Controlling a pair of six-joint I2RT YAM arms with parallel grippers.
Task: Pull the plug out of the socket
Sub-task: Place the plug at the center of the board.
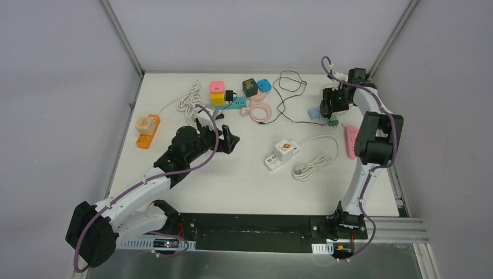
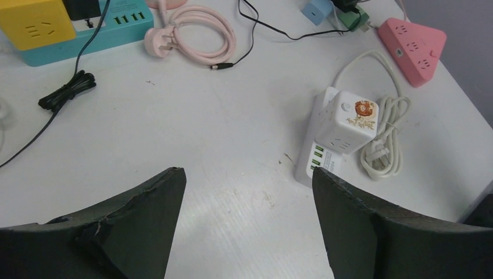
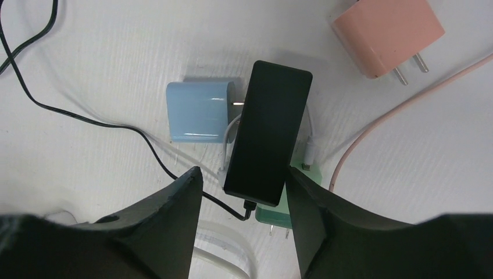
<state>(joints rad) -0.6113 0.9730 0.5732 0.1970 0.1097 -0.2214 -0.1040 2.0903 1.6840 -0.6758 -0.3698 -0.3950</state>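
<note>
Right gripper: fingers parted, poised low over the far right corner of the table. A strip of table shows between one finger and the black adapter.
Black adapter: sits at a tilt between the two fingertips, unclamped. It rests across a blue charger and a green charger, and is seated in no socket that shows.
Black cable: a thin lead runs in under the adapter's end nearest the fingers.
Peach charger: lies near the pile but apart from it, with its two prongs bare.
Left gripper: jaws wide apart and holding nothing, above bare table left of centre.
White power strip: lies right of centre with a white cube adapter on top and a coiled white cord just to its right.
Pink triangular strip: lies by the right edge, nearer than the right gripper.
</note>
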